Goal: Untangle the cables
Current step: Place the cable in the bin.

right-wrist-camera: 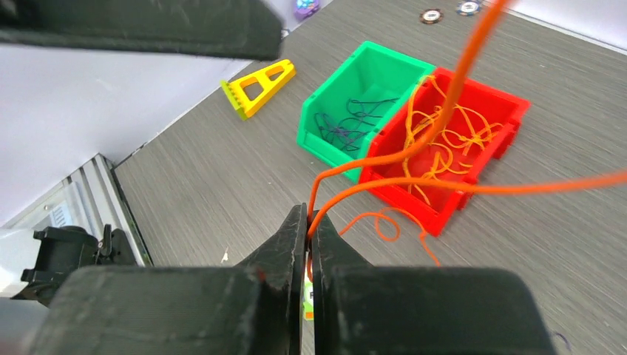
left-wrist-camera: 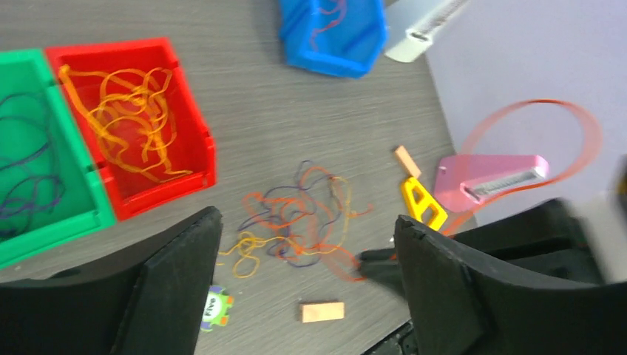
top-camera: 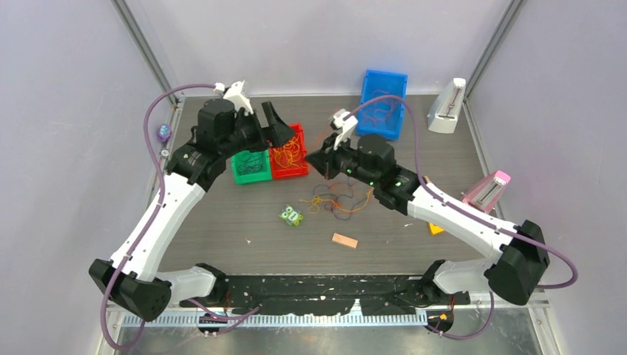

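At right wrist alone, right jaws tight on orange cable (right-wrist-camera: 467, 66); left jaws wide.

Here's a robotics lab bench: left arm (top-camera: 159, 214) and right arm (top-camera: 458, 218) bolted to a grey tabletop (top-camera: 259, 229), plain lilac panels (top-camera: 66, 111) on metal posts (top-camera: 144, 48) boxing it in, and 3 plastic sorting bins: green (top-camera: 251, 180), red (top-camera: 290, 174), blue (top-camera: 386, 78).

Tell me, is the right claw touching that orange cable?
Touching. The right wrist view shows the right claw pinched shut on the orange cable, which rises out from between its fingertips.
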Controlling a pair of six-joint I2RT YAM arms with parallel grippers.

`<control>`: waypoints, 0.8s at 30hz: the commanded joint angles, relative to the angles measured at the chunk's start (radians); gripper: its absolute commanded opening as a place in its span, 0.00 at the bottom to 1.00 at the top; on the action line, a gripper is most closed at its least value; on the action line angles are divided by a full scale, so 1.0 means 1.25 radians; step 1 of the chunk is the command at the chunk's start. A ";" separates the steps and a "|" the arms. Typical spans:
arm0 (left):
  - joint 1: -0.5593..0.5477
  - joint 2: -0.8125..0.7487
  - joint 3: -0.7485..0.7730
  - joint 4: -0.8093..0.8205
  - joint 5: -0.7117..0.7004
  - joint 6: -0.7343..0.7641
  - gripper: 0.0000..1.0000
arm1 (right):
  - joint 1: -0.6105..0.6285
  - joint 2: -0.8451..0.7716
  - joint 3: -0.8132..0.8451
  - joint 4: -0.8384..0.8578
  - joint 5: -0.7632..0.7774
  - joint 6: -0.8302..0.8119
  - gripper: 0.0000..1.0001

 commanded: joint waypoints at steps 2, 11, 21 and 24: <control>0.064 -0.040 -0.068 -0.009 0.043 -0.009 0.95 | -0.121 -0.062 0.015 -0.070 -0.099 0.083 0.06; 0.074 -0.241 -0.278 0.007 -0.094 0.044 1.00 | -0.335 -0.004 0.156 -0.282 -0.112 0.054 0.06; 0.074 -0.496 -0.561 0.096 -0.110 0.062 1.00 | -0.455 0.171 0.313 -0.277 0.023 -0.012 0.05; 0.074 -0.531 -0.587 0.075 -0.142 0.049 0.99 | -0.485 0.235 0.349 -0.243 0.021 -0.008 0.05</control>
